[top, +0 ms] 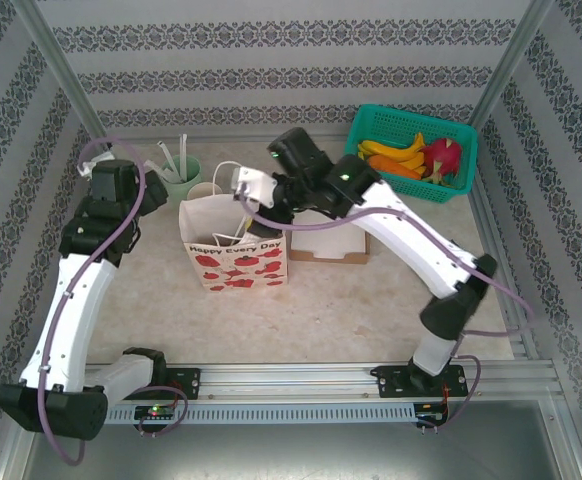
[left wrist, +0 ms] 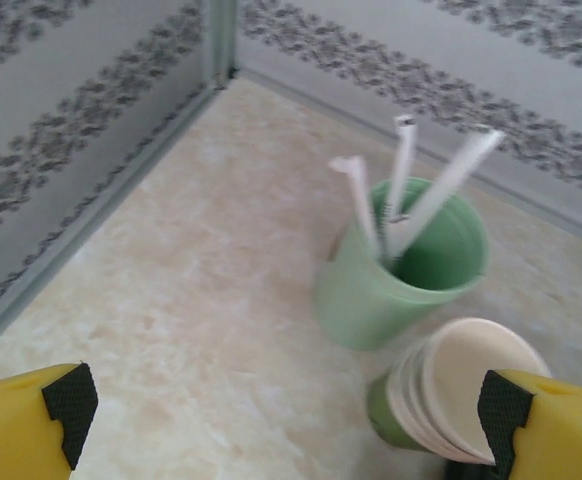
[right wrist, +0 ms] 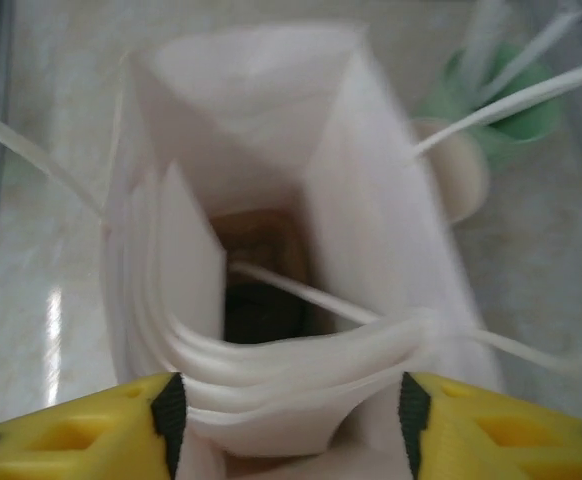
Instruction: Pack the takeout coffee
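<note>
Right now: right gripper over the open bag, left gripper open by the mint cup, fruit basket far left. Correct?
One error: the fruit basket sits far right, not left; the top view shows it. The rest holds: right gripper over the open bag, left gripper open by the mint cup.

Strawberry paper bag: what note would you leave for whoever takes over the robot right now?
Left claw: open, empty, hovering by the small green paper cup with cream-white inside.
Right claw: open above the mouth of the white paper bag with red strawberries, straddling the layered white paper there.
Cup: no lid on it, standing outside the bag beside the pale mint-green cup of white sticks.
Done: unclear; something dark lies at the bag's bottom, too blurred to name.
Left: draw both arms back.
</note>
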Robot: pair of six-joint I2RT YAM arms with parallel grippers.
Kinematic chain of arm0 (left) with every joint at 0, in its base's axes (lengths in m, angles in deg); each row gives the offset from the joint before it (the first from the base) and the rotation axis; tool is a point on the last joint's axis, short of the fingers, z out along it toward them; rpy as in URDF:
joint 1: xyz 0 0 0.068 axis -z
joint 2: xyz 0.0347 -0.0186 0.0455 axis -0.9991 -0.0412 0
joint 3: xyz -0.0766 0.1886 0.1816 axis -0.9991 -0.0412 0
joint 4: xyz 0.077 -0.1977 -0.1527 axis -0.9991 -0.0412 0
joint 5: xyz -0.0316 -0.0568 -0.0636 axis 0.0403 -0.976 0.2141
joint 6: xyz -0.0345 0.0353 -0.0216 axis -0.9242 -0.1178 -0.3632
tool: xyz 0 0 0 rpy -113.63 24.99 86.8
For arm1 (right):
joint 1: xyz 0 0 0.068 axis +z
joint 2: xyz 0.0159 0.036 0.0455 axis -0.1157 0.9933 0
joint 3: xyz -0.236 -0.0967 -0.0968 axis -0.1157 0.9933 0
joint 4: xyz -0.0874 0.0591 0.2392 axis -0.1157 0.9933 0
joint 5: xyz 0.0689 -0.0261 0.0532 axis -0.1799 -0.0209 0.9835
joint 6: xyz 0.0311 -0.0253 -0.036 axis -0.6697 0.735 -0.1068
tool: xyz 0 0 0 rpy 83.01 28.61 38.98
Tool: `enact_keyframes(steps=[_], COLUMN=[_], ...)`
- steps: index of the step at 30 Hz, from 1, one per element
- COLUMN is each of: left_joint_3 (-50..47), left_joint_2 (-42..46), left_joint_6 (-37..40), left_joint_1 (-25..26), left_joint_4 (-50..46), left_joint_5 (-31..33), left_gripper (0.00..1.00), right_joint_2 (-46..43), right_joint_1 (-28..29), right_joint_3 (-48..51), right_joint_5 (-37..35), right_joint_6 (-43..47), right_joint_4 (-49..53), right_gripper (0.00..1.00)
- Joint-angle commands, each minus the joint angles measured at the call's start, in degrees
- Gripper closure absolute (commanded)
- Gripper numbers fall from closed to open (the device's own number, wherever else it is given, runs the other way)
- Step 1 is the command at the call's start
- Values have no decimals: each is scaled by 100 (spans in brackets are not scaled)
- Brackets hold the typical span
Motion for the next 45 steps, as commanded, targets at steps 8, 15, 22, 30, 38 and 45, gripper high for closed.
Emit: enact_keyframes(steps=[8, 15, 22, 30, 38, 45], left_joint_3=[-2927, -4763, -4876, -4767, -4796, -5040], left_joint_2=[230, -151, -722, -1399, -1683, -2180], left_joint_6=[-831, 632, 1881, 2427, 2784, 2770], left_joint_1=[-371, -406, -432, -423, -430, -423], left_joint_4=[2272, 4933, 6453, 7363, 7984, 9018], left_joint_5=[2230, 1167, -363, -1599, -1987, -2340], left_gripper=[1, 1, 1, 1, 1, 1], right_joint_2=[-3132, -3503, -2815, -1847, -1437, -1041], right_joint_1=[-2263, -4466, -5253, -5281, -5173, -4601], right_joint_3=[4994, 7665, 8484, 8319, 8432, 8692], right_joint_5=[-3540, -3416, -2456, -535, -94, -1365], right_joint_6=[-3119, -4025, -3713, -3271, -3341, -3059], right_joint_4=[-4528, -5326, -6728, -8326, -9269, -10010], right_gripper=[2, 2, 2, 2, 2, 2])
